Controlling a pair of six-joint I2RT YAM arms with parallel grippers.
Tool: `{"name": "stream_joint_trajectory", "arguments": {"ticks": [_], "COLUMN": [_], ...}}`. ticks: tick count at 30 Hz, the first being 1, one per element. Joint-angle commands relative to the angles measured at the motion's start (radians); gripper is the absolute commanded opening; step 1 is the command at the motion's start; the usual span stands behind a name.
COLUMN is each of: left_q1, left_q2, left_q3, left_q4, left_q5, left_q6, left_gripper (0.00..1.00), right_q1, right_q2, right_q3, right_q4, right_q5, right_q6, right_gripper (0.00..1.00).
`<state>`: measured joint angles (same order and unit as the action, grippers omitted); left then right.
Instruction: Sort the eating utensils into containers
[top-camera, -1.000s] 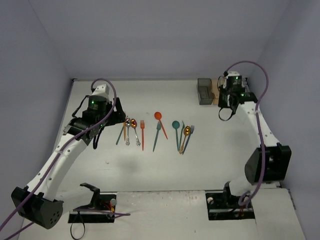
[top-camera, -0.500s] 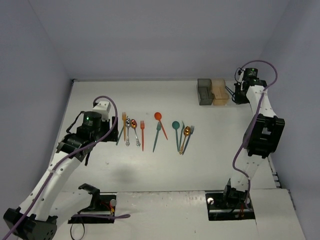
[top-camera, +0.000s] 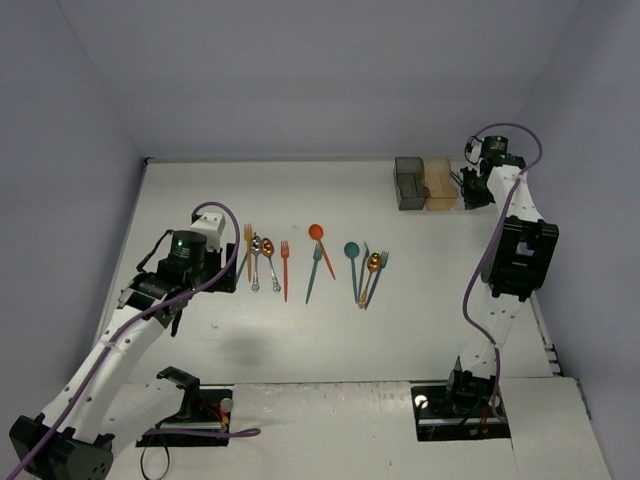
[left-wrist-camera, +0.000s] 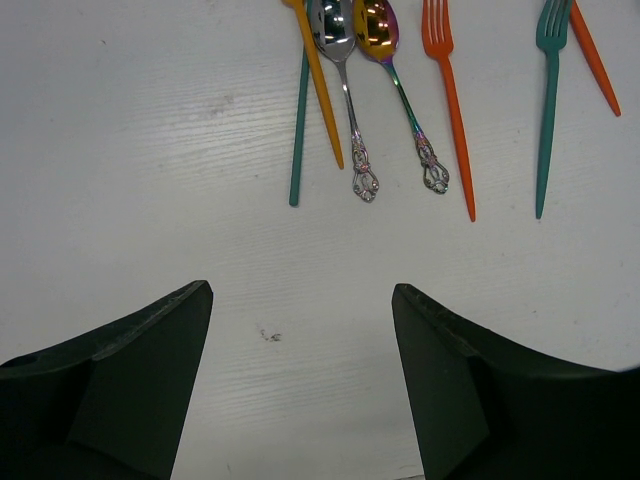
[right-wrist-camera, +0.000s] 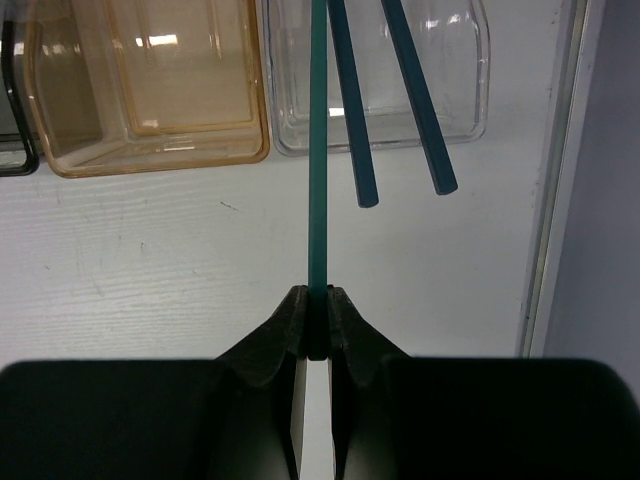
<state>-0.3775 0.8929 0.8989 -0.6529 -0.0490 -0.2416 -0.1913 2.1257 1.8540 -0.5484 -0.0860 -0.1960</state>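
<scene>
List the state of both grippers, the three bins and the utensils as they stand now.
left gripper: open, empty, above the table.
right gripper: shut on the teal chopstick.
teal chopstick: held, reaching over the clear bin.
clear bin: holds two blue-grey chopsticks.
blue-grey chopsticks: ends jut past the bin's rim.
orange bin: looks empty.
dark grey bin: contents cannot be told.
utensil row: flat on the table, unsorted.

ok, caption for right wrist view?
Right gripper holds a teal chopstick over the clear bin; two blue-grey chopsticks lean in it.
</scene>
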Motion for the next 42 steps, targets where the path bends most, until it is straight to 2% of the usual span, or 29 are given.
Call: {"name": "stream_joint_trajectory", "arguments": {"ticks": [1,5,8,22,27,31,37,42], "left_q1": [0.005,0.005,0.006,0.006,0.011,0.032,0.084,0.12], "left_q2": [0.006,0.009,0.012,0.007,0.037,0.113,0.24,0.365], "left_q3": [0.016,0.014,0.009,-0.003,-0.004,0.004,0.026,0.044], "left_q4": [0.041,0.039,0.039,0.033,0.035,0.042,0.085,0.145], "left_q5": [0.001,0.005,0.005,0.014,-0.001,0.01,0.076,0.098], "left_q6": [0.018,0.013,0.008,-0.027,-0.027,-0.004,0.019,0.023], "left_gripper": [0.7,0.7,0.7,0.7,0.7,0.7,0.69,0.61], "right_q1": [0.003,0.004,0.01,0.02,0.05,0.089,0.185,0.233], "right_q2": [0.007,0.026,0.044,0.06,-0.036,-0.16,-0.343,-0.52], "right_q3": [0.078,0.114,0.14,0.197,0.193,0.151,-0.019,-0.215], "right_q4": [-0.011,-0.013,-0.013,-0.013,-0.011,-0.009,0.013,0.081], "right_q5": [0.02,0.025,0.034,0.081,0.077,0.056,0.029,-0.048], "right_q6": [-0.03,-0.028,-0.028,0.002,0.05,0.09,0.14,0.201], "right_gripper": [0.0,0.03,0.09,0.26,0.39,0.44,0.5,0.5]}}
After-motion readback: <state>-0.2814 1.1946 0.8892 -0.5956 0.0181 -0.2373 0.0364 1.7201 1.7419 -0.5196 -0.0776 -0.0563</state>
